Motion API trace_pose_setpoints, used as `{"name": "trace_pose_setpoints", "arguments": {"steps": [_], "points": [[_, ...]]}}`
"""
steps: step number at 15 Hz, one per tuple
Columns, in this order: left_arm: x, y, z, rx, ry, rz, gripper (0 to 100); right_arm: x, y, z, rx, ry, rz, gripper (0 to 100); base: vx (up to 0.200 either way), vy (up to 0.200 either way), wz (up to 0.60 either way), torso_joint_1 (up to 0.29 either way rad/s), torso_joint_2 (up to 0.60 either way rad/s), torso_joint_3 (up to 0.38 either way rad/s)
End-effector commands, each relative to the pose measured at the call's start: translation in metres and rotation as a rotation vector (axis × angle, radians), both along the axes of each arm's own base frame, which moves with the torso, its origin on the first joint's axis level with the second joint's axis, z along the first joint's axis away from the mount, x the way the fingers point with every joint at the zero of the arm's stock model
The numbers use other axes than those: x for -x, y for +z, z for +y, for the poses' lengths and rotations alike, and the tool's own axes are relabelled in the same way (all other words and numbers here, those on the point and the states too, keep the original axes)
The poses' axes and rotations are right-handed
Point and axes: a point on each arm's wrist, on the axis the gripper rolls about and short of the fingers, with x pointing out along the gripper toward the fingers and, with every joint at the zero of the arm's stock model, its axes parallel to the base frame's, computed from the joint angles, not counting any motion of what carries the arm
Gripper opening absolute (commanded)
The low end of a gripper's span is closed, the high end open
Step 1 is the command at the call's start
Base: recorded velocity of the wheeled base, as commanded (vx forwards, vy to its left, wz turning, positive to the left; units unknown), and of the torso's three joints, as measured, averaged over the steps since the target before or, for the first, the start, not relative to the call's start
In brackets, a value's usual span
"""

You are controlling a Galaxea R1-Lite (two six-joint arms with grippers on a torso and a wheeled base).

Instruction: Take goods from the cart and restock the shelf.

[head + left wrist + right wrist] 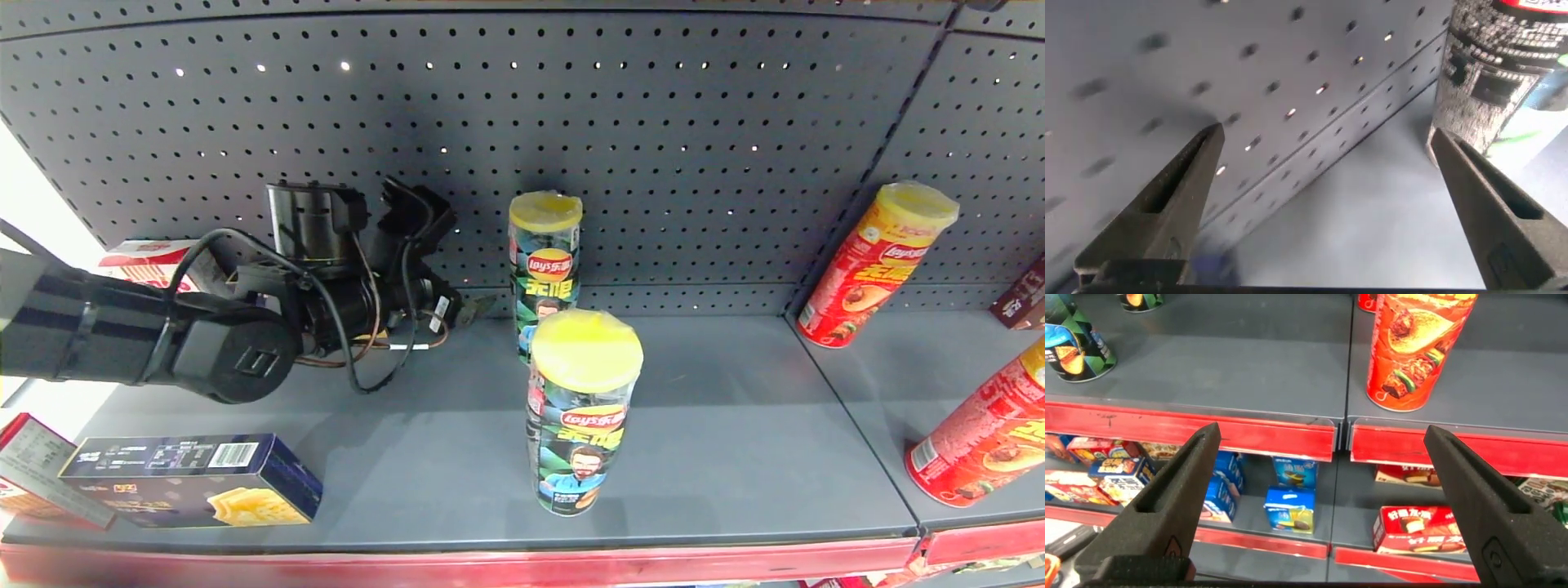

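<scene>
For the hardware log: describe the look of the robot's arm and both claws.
The left arm is black, built of round tubular segments with a round joint cap, a silvery cylinder near the wrist, looping black cables and thin copper-coloured wires. The left claw and right claw each have two dark grey, wedge-shaped fingers tapering to points.

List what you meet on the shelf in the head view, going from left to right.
dark blue box → left gripper → front green can → tilted red can
</scene>
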Motion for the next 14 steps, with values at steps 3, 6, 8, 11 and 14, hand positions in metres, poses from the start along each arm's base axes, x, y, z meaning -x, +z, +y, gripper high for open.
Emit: {"name": "trace_pose_setpoints", "arguments": {"steps": [3,6,8,11,14], "points": [[0.062,0.035,0.024,0.013,0.073,-0.069,100,-0.001,-0.005,0.002,0.015,0.074,0.026,100,0.000,0.000,0.00,0.000,0.00,0.000],[0.093,0.042,0.038,0.008,0.155,-0.092,100,-0.001,-0.005,0.002,0.032,0.066,0.024,100,0.000,0.000,0.00,0.000,0.00,0.000],[0.107,0.043,0.043,0.011,0.161,-0.099,100,-0.001,-0.005,0.002,0.029,0.063,0.020,100,0.000,0.000,0.00,0.000,0.00,0.000],[0.128,0.045,0.051,0.043,0.162,-0.106,100,-0.003,0.100,0.003,-0.125,0.074,0.016,100,0.000,0.000,0.00,0.000,0.00,0.000],[0.128,0.038,0.062,0.034,0.204,-0.091,100,-0.008,0.098,0.006,-0.026,0.191,0.101,100,0.000,0.000,0.00,0.000,0.00,0.000]]}}
